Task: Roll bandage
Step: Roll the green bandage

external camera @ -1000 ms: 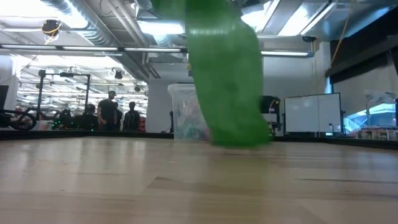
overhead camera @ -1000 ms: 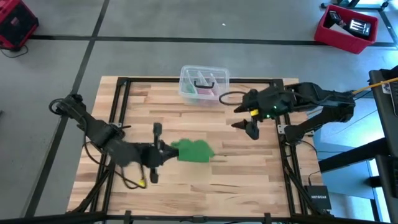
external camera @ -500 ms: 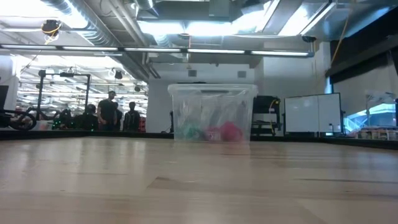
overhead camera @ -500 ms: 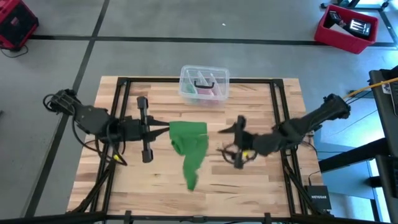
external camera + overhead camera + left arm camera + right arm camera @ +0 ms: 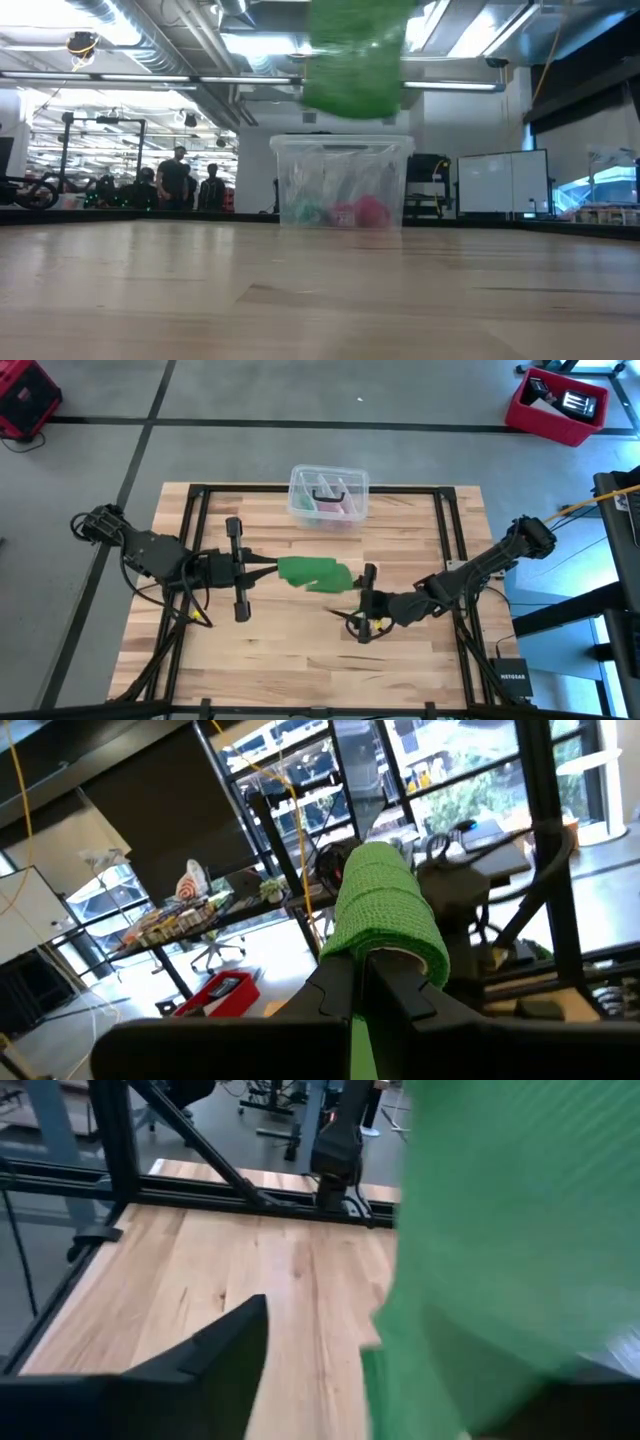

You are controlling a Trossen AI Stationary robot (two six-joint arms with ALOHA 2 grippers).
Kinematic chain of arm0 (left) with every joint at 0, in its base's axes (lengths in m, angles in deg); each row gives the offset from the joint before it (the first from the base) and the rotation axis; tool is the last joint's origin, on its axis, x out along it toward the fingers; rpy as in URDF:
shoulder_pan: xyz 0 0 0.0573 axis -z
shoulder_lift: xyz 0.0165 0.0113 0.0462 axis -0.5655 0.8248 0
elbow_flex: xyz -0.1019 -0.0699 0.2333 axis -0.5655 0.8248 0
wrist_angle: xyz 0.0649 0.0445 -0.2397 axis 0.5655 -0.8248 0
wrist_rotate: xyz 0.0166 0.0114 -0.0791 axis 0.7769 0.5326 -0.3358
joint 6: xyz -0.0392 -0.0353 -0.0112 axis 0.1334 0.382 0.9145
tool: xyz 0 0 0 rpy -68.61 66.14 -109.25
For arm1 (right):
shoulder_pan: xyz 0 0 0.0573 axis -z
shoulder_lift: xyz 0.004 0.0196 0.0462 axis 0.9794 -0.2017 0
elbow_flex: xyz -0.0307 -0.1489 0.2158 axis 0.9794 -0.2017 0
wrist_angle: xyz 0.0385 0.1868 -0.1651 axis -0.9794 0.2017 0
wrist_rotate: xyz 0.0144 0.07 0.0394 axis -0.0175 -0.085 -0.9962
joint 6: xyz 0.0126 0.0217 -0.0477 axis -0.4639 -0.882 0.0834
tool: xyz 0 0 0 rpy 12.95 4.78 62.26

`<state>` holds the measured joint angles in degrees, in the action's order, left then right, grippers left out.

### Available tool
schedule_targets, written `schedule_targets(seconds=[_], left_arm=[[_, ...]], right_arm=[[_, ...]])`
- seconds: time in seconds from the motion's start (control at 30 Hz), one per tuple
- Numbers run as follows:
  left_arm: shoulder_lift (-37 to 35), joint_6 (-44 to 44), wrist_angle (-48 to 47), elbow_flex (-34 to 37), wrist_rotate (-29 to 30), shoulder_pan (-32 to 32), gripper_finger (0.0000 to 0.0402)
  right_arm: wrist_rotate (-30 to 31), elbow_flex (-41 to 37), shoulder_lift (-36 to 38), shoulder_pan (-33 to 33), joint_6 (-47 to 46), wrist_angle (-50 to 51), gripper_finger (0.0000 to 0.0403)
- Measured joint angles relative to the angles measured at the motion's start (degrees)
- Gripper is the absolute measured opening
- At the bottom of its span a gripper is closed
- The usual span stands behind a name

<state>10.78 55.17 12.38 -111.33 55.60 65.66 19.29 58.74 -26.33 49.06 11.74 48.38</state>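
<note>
Item: bandage (image 5: 316,573), bright green knit strip, near table (image 5: 300,660) centre, lifted clear of the wood; low view shows it hanging up top above the boards. One end partly wound into a roll, seen in left wrist view. Left gripper (image 5: 268,568), reaching in from approx 9 o'clock, fingers (image 5: 400,995) clenched on that rolled end. Right gripper (image 5: 364,600), reaching in from approx 2–3 o'clock, sits just beside the strip's other end; fingers (image 5: 215,1350) spread wide, green fabric filling the space between them in right wrist view; whether they touch it, can't tell. Container 1: clear plastic box (image 5: 328,496) w/ lid, at 12 o'clock near far table edge, well apart from both grippers; contents: pink and green bits plus a dark item, not identifiable. Container 2: red bin (image 5: 556,405) on floor beyond table, approx 1–2 o'clock; contents: dark and white objects, too small to tell. Also: red case (image 5: 25,402) on floor, approx 10–11 o'clock. Bkgd, low view: people (image 5: 185,180) standing far off in the room behind the table.
</note>
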Motion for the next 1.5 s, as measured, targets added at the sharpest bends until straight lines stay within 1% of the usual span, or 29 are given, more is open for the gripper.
schedule_targets(seconds=[0.1,0.2,0.3,0.33,0.37,0.5,0.57,0.6,0.73,0.8,0.87,1.0,1.1,1.2,1.27,1.43,1.5], left_arm=[[0.00,0.06,0.01,0.29,0.00,0.00,0.0002],[0.00,0.70,0.05,0.29,-0.35,0.00,0.0002],[0.00,0.68,0.05,0.29,-0.87,0.02,0.0002],[0.00,0.68,0.02,0.29,-0.87,0.02,0.0002],[0.00,0.69,-0.05,0.29,-0.87,0.05,0.0002],[0.00,0.69,-1.65,0.29,-0.90,0.91,0.0002],[-0.02,1.01,-2.77,0.29,-1.46,1.56,0.0002],[-0.04,1.57,-3.80,0.29,-1.66,2.12,0.0002],[-0.31,3.46,-9.13,0.29,-1.74,4.87,0.0002],[-0.31,3.42,-10.22,0.29,-1.81,6.20,0.0002],[-0.31,3.03,-9.81,0.29,-2.43,7.27,0.0002],[-0.35,0.40,-6.26,0.29,-8.22,8.99,0.0002],[-0.39,-2.49,-2.01,0.29,-13.79,9.75,0.0002],[-0.42,-5.19,1.11,0.29,-20.06,9.84,0.0002],[-0.42,-6.61,2.14,0.29,-22.84,9.79,0.0002],[-0.42,-7.48,2.16,0.29,-23.33,9.19,0.0002],[-0.42,-6.98,2.09,0.29,-22.12,8.19,0.0002]], right_arm=[[-0.61,0.02,0.86,-0.04,-0.02,0.26,0.0215],[-0.48,-0.06,0.73,0.04,0.00,-1.51,0.0136],[-1.36,-1.06,-0.25,0.52,1.20,-4.90,0.0045],[-1.64,-1.62,-0.47,0.48,1.42,-4.82,0.0023],[-1.81,-2.26,-0.59,0.44,1.50,-4.45,0.0013],[2.08,-5.59,-0.02,0.42,-1.70,-4.72,0.0019],[2.65,-7.25,0.94,0.37,-2.85,-4.45,0.0009],[2.15,-7.98,1.64,0.37,-3.45,-4.70,0.0006],[-5.11,-10.33,4.55,0.39,-6.29,-5.71,0.0012],[-5.97,-12.00,5.46,0.41,-7.94,-4.59,0.0009],[-5.16,-13.95,5.73,1.06,-10.05,-3.05,0.0005],[-1.76,-18.03,5.57,3.47,-16.65,-1.61,0.0010],[-2.03,-20.01,5.53,5.45,-20.07,-1.68,0.0011],[-3.67,-21.09,5.40,7.51,-21.06,-1.79,0.0004],[-4.94,-21.80,5.36,8.67,-21.14,-1.65,0.0005],[-7.40,-22.32,5.34,9.90,-24.15,-1.95,0.0017],[-7.52,-22.01,5.34,9.88,-24.68,-1.88,0.0027]])
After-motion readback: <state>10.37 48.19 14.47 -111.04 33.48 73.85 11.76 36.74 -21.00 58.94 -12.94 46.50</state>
